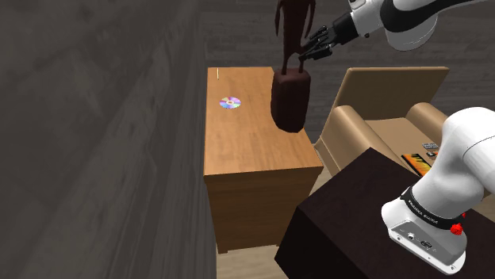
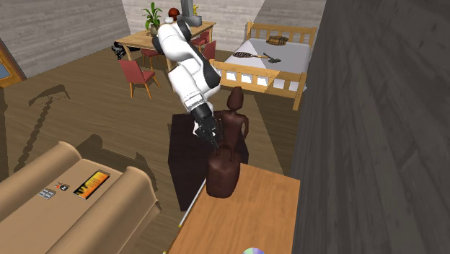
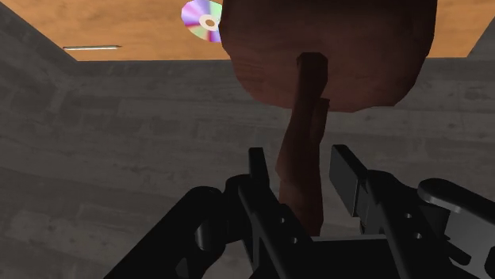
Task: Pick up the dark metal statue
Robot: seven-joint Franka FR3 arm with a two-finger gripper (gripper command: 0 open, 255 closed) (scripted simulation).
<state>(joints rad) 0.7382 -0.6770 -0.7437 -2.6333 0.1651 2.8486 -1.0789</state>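
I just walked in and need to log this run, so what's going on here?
The white Franka arm has its black gripper at the thin stem of a dark reddish-brown statue, just above its bulky base. The statue stands upright over the wooden dresser, near the edge facing the tan armchair. I cannot tell whether it is gripped or lifted yet. A shiny disc lies on the dresser, apart from the statue.

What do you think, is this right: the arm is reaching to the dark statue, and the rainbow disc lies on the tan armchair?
Not quite. The arm reaches to the dark statue, but the rainbow disc lies on top of the wooden cabinet, not on the tan armchair. The shoulder view shows it.
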